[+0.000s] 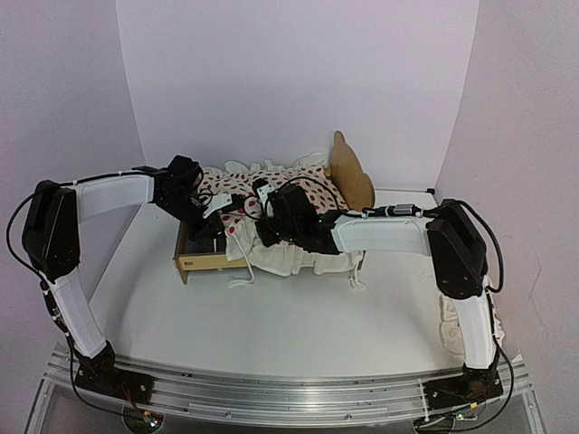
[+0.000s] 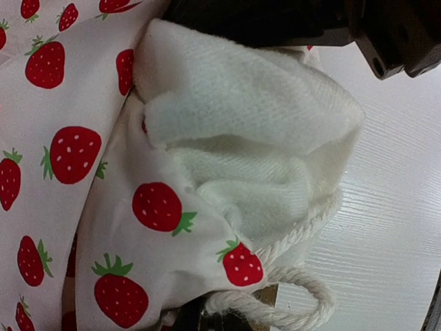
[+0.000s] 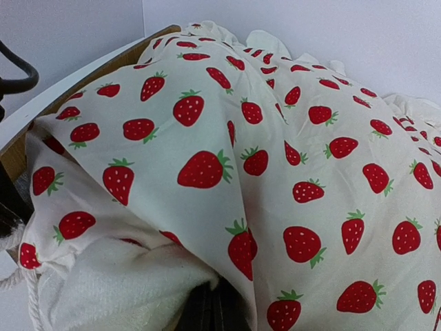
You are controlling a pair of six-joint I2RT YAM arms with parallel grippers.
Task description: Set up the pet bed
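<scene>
Left pincer (image 1: pixel 210 215) and right pincer (image 1: pixel 270 221) are both pressed together, buried in the strawberry duvet (image 1: pixel 271 185); whether either pinches cloth, I cannot tell. Directly beneath them sits the pet bed (image 1: pixel 204 263), at the back of the tabletop (image 1: pixel 271 334). Its long axis runs left to right, headboard (image 1: pixel 348 172) rightward. Left pincer is at the foot end, the right one nearer the middle.
</scene>
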